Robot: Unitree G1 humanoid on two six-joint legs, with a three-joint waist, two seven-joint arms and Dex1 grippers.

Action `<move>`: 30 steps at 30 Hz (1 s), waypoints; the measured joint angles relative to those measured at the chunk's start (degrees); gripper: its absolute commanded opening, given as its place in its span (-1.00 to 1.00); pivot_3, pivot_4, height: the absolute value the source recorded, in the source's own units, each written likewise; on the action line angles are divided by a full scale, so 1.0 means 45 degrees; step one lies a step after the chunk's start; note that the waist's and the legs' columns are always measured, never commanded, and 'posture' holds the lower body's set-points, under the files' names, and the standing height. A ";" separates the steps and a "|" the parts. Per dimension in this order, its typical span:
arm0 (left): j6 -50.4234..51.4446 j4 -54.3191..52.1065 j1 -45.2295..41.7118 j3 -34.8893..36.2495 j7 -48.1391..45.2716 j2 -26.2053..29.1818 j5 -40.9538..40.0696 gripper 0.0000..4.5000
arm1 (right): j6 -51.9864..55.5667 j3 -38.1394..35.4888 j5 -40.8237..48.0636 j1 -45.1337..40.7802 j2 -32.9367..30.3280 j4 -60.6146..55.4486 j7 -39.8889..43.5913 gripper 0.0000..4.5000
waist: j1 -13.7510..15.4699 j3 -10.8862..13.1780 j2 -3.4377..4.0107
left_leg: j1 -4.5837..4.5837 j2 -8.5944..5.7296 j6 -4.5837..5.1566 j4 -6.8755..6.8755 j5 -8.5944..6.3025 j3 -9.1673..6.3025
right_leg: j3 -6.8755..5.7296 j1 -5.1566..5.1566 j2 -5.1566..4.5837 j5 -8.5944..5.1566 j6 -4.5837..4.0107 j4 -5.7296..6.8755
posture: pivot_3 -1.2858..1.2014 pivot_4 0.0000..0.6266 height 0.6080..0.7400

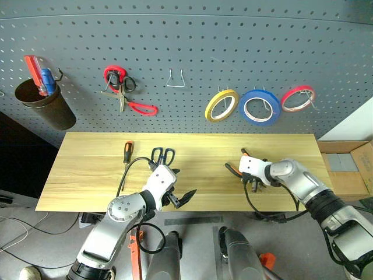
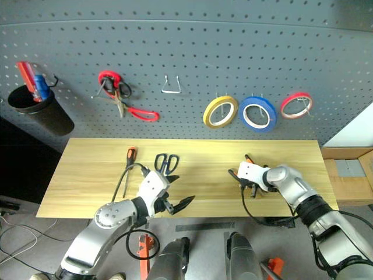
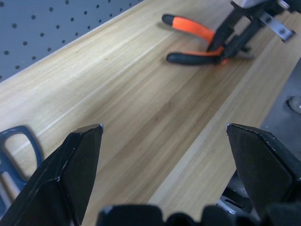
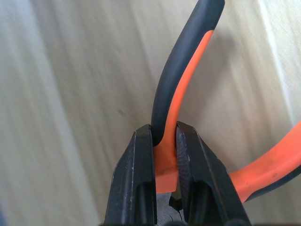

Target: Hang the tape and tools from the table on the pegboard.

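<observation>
Left eye view: screwdriver [image 1: 126, 153] and scissors [image 1: 163, 156] lie at ten o'clock on the counter [image 1: 87, 175]; the left gripper [image 1: 182, 199] hangs spread wide, empty, near six. At three, the right gripper [image 4: 165, 155] is clamped on one pliers [image 1: 234, 170] handle only, so they could pivot or slip. Yellow tape [image 1: 221, 105] already hangs on the pegboard [image 1: 186, 52].

pliers [image 4: 176, 108] head hidden by right claw [image 4: 164, 155] | scissors [image 3: 14, 146] cut off
</observation>
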 measured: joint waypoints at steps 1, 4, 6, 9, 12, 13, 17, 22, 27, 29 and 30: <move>-0.0070 0.0007 0.0002 -0.0003 0.0004 -0.0002 0.0009 1.00 | 0.0012 -0.0053 -0.0019 -0.0003 -0.0004 0.0149 0.0265 -0.43 | -0.0001 0.0000 0.0000 | 0.0000 0.0001 -0.0001 -0.0005 0.0000 -0.0001 | 0.0000 -0.0003 0.0000 0.0003 -0.0006 0.0005 | 0.04 -0.08 1.00; -0.0152 0.0014 -0.0004 -0.0011 0.0018 -0.0023 0.0016 1.00 | 0.0063 -0.0097 -0.0068 -0.0001 -0.0005 0.0244 0.1033 0.06 | -0.0021 0.0000 0.0002 | 0.0000 0.0005 -0.0004 -0.0017 0.0002 0.0000 | -0.0003 -0.0012 0.0000 0.0010 -0.0016 0.0009 | 0.04 -0.09 1.00; -0.0155 0.0062 -0.0060 -0.0038 0.0024 -0.0085 0.0022 1.00 | 0.0027 -0.0146 -0.0309 -0.0002 -0.0008 0.0234 0.1222 0.33 | -0.0026 0.0000 0.0002 | -0.0001 0.0003 -0.0006 -0.0017 0.0003 0.0002 | -0.0001 -0.0015 0.0000 0.0011 -0.0017 0.0009 | 0.03 -0.08 1.00; -0.0175 0.0119 -0.0221 -0.0055 0.0029 -0.0193 0.0064 1.00 | 0.0036 -0.0320 -0.0503 -0.0011 -0.0081 0.0108 0.1450 0.78 | -0.0037 0.0000 0.0002 | -0.0001 0.0003 -0.0007 -0.0015 0.0003 0.0004 | 0.0000 -0.0016 0.0000 0.0011 -0.0017 0.0013 | 0.03 -0.08 1.00; -0.0195 0.0196 -0.0230 -0.0063 0.0027 -0.0268 0.0078 1.00 | 0.0373 -0.0587 -0.0573 -0.0014 -0.0414 -0.0439 0.1865 0.91 | -0.0040 0.0000 0.0003 | -0.0002 0.0003 -0.0008 -0.0012 0.0004 0.0002 | -0.0001 -0.0016 0.0000 0.0012 -0.0018 0.0017 | 0.02 -0.08 1.00; -0.0200 0.0235 -0.0227 -0.0065 0.0027 -0.0269 0.0103 1.00 | 0.0538 -0.0713 -0.0561 -0.0015 -0.0578 -0.0705 0.2006 0.91 | -0.0040 0.0000 0.0003 | -0.0003 0.0002 -0.0007 -0.0012 0.0004 0.0003 | 0.0000 -0.0017 0.0000 0.0012 -0.0018 0.0016 | 0.02 -0.08 1.00; -0.0288 0.0367 -0.0218 -0.0075 0.0026 -0.0329 0.0178 1.00 | 0.2013 -0.1619 -0.0278 0.0050 -0.1455 -0.2833 0.2843 0.91 | -0.0050 -0.0001 0.0003 | -0.0003 0.0004 -0.0007 -0.0009 0.0003 0.0002 | -0.0002 -0.0016 0.0000 0.0013 -0.0018 0.0019 | 0.01 -0.09 1.00; -0.0495 0.0596 -0.0260 -0.0159 0.0020 -0.0544 0.0206 1.00 | 0.4808 -0.2447 0.0131 0.0643 -0.2088 -0.5416 0.3296 0.91 | -0.0049 -0.0002 0.0005 | -0.0005 0.0003 -0.0005 -0.0004 0.0002 -0.0001 | -0.0005 -0.0014 0.0000 0.0013 -0.0018 0.0021 | 0.00 -0.09 1.00; -0.0553 0.0855 -0.0429 -0.0288 -0.0007 -0.0599 0.0225 1.00 | 0.8735 -0.2609 0.0422 0.1319 -0.1934 -0.6545 0.2938 0.91 | -0.0050 -0.0002 0.0005 | -0.0008 0.0001 -0.0004 0.0023 0.0002 0.0000 | -0.0003 -0.0013 -0.0004 0.0021 -0.0023 0.0039 | -0.01 -0.06 1.00; -0.0628 0.0898 -0.0569 -0.0302 -0.0026 -0.0625 0.0228 1.00 | 1.0682 -0.2673 0.0701 0.1390 -0.1466 -0.6924 0.2539 0.91 | -0.0085 -0.0003 0.0005 | -0.0007 0.0002 -0.0003 0.0037 0.0002 0.0002 | -0.0002 -0.0012 -0.0002 0.0025 -0.0026 0.0048 | -0.01 -0.05 1.00; -0.0645 0.0898 -0.0638 -0.0330 -0.0046 -0.0640 0.0227 1.00 | 1.1253 -0.2668 0.0749 0.1424 -0.1269 -0.7020 0.2351 0.91 | -0.0111 -0.0003 0.0006 | -0.0006 0.0002 -0.0002 0.0041 0.0002 0.0003 | 0.0001 -0.0012 -0.0002 0.0026 -0.0025 0.0052 | -0.01 -0.05 1.00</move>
